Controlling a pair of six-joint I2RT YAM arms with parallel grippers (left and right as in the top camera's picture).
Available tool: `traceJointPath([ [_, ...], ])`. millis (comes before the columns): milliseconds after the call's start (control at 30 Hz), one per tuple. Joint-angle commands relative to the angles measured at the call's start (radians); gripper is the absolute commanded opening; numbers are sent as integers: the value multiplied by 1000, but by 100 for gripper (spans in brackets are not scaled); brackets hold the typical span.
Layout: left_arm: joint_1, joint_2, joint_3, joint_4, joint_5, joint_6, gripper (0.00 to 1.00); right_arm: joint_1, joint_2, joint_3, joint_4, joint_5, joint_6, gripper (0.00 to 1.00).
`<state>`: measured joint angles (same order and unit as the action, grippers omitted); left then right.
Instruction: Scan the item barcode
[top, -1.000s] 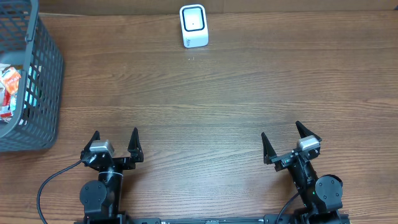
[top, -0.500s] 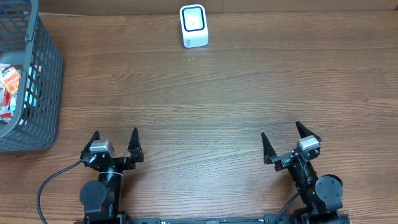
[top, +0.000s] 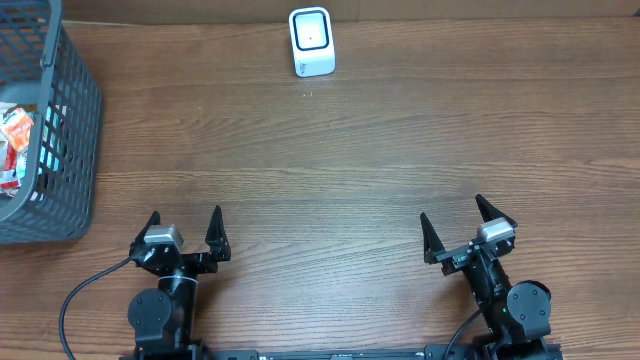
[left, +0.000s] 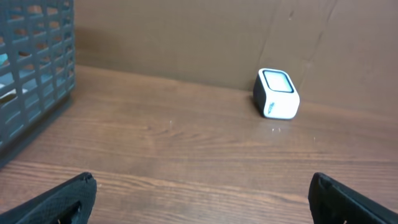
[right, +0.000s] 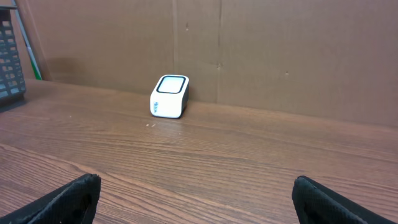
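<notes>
left pincer (top: 185, 214): black pointed fingers (top: 218, 232), silver block | right pincer (top: 451, 208): same | cable (top: 75, 293): black, curved

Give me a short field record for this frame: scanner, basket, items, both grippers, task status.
scanner: white scanner at the far edge of the table, nothing before it
basket: grey basket at the far left
items: packets inside the basket
left: left gripper open, fingers empty
right: right gripper open, fingers empty
status: no item picked up yet

Scanner (top: 311, 41) sits at the far edge of the table (top: 350, 150), basket (top: 80, 150) left.
</notes>
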<state>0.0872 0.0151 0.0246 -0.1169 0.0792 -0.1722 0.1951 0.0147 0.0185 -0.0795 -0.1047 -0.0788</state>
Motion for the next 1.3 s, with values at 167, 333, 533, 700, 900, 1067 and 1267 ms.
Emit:
traceJointPath([
  [167, 2, -11, 164, -198, -12, 12, 100, -6, -12, -11, 6, -2, 3, 100],
  [333, 2, -10, 237, -238, -11, 11, 100, -6, -12, -11, 6, -2, 3, 100],
  [533, 2, -10, 320, -341, -88, 15, 100, -6, -12, -11, 6, -2, 3, 100],
  [700, 2, 13, 399, -398, -87, 11, 100, -6, -12, -11, 6, -2, 3, 100],
  [900, 2, 146, 515, -440, -49, -11, 99, -6, -12, -11, 6, -2, 3, 100],
  [1067, 2, 350, 701, -534, 34, -11, 100, -6, -12, -11, 6, -2, 3, 100],
  [1267, 2, 656, 1024, -792, 45, -7, 100, -6, -12, -11, 6, -2, 3, 100],
])
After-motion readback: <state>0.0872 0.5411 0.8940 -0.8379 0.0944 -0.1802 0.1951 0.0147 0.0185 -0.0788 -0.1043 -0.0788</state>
